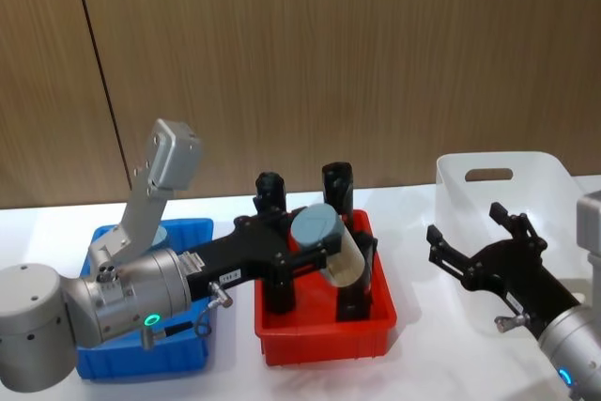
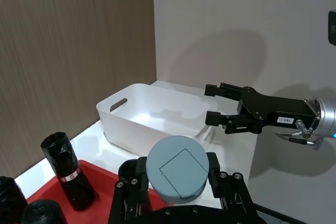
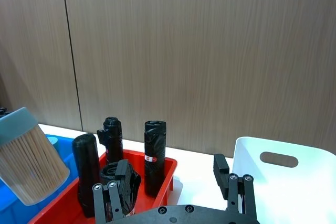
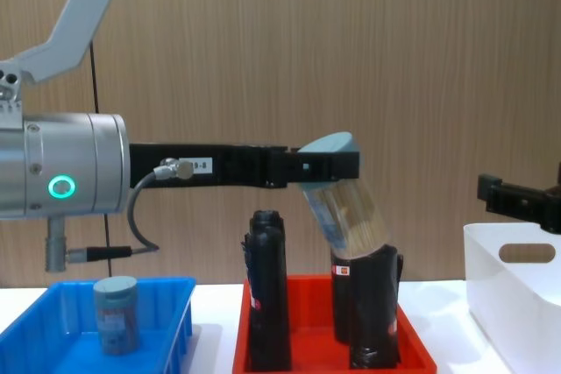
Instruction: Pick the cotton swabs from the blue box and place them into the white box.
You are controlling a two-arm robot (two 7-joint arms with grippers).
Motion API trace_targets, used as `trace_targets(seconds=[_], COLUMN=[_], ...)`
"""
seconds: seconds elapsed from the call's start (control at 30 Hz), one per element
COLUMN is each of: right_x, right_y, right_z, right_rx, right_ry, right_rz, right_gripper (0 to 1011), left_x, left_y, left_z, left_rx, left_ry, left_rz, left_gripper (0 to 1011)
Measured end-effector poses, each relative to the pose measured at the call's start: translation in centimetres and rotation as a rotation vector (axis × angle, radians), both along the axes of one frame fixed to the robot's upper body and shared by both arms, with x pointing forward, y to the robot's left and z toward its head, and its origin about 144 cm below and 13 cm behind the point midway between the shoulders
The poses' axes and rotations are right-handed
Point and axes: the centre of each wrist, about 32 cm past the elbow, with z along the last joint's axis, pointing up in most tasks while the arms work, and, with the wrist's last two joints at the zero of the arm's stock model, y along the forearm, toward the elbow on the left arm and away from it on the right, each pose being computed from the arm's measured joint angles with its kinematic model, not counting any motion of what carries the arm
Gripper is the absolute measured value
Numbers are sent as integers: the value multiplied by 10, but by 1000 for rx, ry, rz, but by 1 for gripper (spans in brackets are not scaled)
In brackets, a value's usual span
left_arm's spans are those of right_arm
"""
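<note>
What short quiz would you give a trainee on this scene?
1. True or false: the left gripper holds a tub above the red tray.
2. Where does the second tub stand? A: blue box. B: red tray. C: white box.
3. Fill in: the right gripper, by the white box, is ___.
Key: 1 true; 2 A; 3 open.

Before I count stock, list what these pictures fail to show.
Blue box: head view, left arm covers most of it; contents uncountable.
White box: chest view, its wall hides the inside.
Right gripper: chest view, cut by the right edge.
Red tray: head view, left gripper and its tub hide some rolls.
</note>
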Motion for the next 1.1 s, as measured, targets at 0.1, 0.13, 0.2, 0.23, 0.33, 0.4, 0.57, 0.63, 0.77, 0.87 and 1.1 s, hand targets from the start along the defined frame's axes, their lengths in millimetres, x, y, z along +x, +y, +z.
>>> trace_targets(seconds=[0.1, 0.13, 0.2, 0.23, 0.33, 0.4, 0.57, 0.63, 0.77, 0.87, 1.1], right_x=[0, 0, 0, 0, 0, 0, 2, 2, 4, 5, 9], right_y=[0, 0, 0, 0, 0, -1, -4, -5, -10, -13, -22], right_z=[0, 0, 0, 0, 0, 1, 4, 5, 9, 12, 21], right_rx=[0, 0, 0, 0, -1, -1, -2, -3, -6, -7, -15], right_ry=[0, 0, 0, 0, 0, 1, 6, 7, 13, 19, 34], right_rz=[0, 0, 0, 1, 4, 9, 46, 57, 96, 130, 220], right_gripper=[1002, 1002, 1002, 1002, 1002, 1002, 1002, 1002, 1002, 1002, 1002], left_x=[1, 1, 1, 1, 2, 2, 2, 2, 2, 3, 3], left_y=[0, 0, -1, -1, -1, -1, -1, -1, -1, -1, -1], left_z=[0, 0, 0, 0, 0, 0, 0, 0, 0, 0, 0], left_rx=[4, 5, 8, 9, 12, 13, 16, 17, 19, 19, 20], left_ry=[-4, -4, -7, -7, -9, -10, -13, -13, -14, -14, -15], left_rz=[-10, -12, -19, -21, -27, -31, -36, -38, -41, -42, -45], left_gripper=[669, 669, 669, 669, 669, 669, 669, 669, 669, 669, 669])
